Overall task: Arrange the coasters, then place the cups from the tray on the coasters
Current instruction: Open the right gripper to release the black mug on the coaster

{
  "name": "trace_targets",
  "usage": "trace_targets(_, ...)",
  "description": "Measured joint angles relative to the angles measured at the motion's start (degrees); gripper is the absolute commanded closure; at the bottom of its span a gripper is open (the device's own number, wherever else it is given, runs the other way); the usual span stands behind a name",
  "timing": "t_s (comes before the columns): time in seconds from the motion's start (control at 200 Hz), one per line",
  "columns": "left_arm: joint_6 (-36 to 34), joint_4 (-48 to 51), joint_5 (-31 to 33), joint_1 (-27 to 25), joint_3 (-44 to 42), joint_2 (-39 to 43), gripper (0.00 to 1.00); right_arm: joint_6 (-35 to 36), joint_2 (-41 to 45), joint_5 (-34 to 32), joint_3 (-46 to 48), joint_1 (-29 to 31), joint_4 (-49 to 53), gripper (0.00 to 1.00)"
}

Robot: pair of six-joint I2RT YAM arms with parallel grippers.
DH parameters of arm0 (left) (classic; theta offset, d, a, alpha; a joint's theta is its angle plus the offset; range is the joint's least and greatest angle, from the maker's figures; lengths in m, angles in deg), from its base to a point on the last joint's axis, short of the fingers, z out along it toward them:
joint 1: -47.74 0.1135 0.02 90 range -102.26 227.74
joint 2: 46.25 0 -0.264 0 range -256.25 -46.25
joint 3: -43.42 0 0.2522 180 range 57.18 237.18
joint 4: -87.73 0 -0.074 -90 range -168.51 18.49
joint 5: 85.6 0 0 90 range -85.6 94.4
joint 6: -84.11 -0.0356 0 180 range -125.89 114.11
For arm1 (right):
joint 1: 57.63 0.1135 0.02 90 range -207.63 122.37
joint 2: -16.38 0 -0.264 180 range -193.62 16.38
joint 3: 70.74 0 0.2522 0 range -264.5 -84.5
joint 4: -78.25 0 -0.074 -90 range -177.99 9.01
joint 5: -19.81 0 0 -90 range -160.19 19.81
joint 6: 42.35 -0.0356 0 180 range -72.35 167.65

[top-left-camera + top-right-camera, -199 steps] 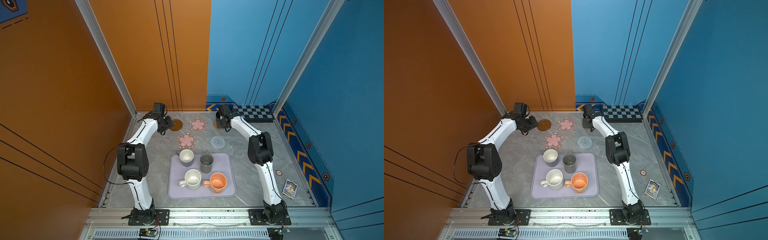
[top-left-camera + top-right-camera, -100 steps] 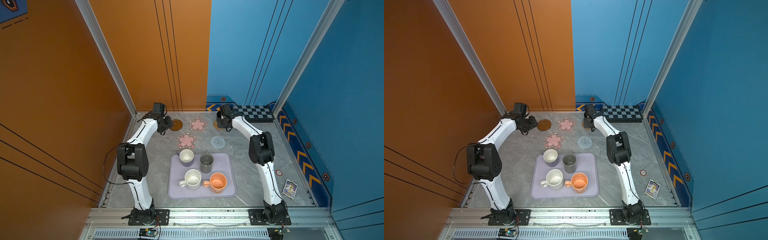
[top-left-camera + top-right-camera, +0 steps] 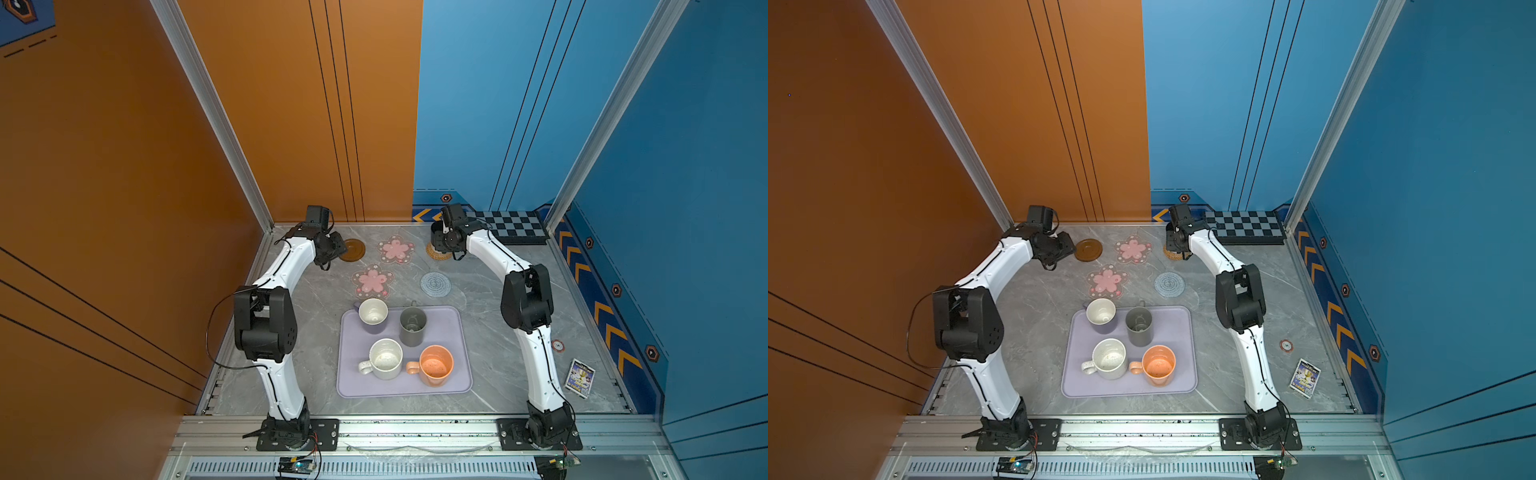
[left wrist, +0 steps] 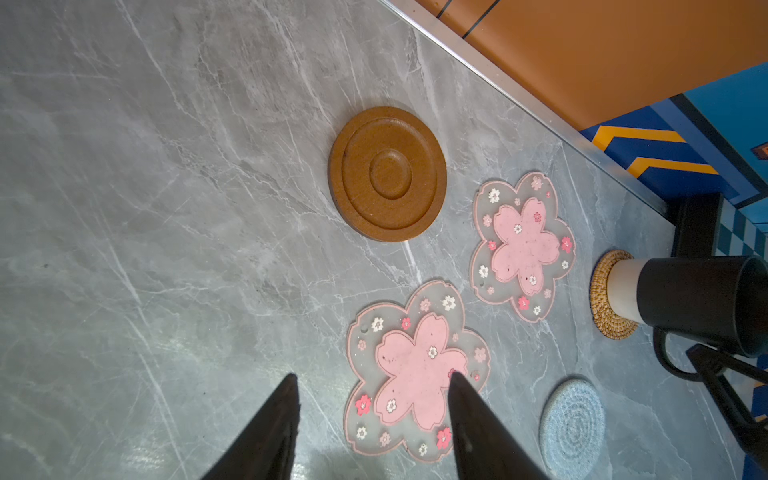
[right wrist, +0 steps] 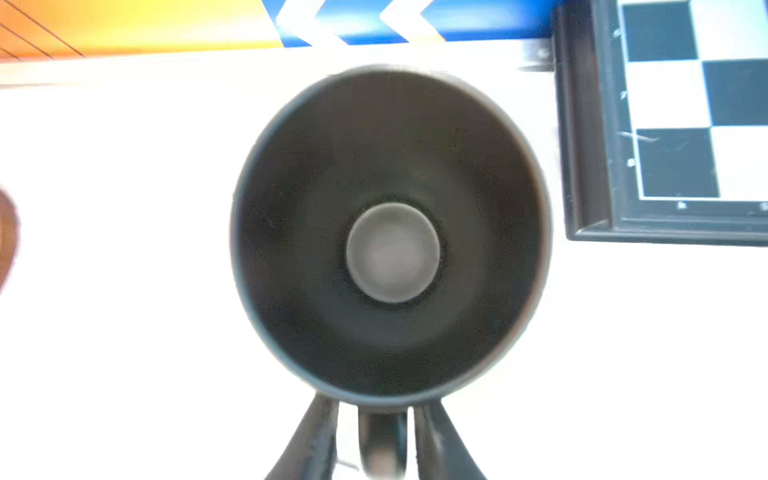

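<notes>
The black mug (image 4: 702, 303) is sitting upright on the tan rattan coaster (image 4: 602, 299) near the table's far edge, just beside the checkered board (image 3: 511, 226) in the far right corner. The right gripper (image 5: 376, 415) is straddling its handle with the jaws narrowly parted (a sliver of light is showing on each side), so the mug appears to be resting on its own. The left gripper (image 4: 372, 375) is hovering half-wide and empty by the far left corner, well apart from the other arm.

The brown wooden disc (image 4: 386, 174), two pink flower coasters (image 4: 523, 245) (image 4: 415, 370) and the grey-blue woven one (image 4: 573, 424) are lying apart, probably so each can take a mug. The lavender (image 3: 372, 316), grey (image 3: 412, 326), white speckled (image 3: 385, 358) and orange (image 3: 435, 365) mugs are standing on the tray (image 3: 449, 320) by the near edge's middle.

The table (image 3: 490, 407) is showing a smooth grey marble pattern, and orange and blue walls are enclosing it.
</notes>
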Motion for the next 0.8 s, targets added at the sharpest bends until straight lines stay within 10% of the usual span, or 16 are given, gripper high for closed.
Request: trace_targets(0.801,-5.2,8.7,4.4,-4.4,-8.1,16.3,0.41,1.1,27.8,-1.9,22.1,3.0,0.2,0.51)
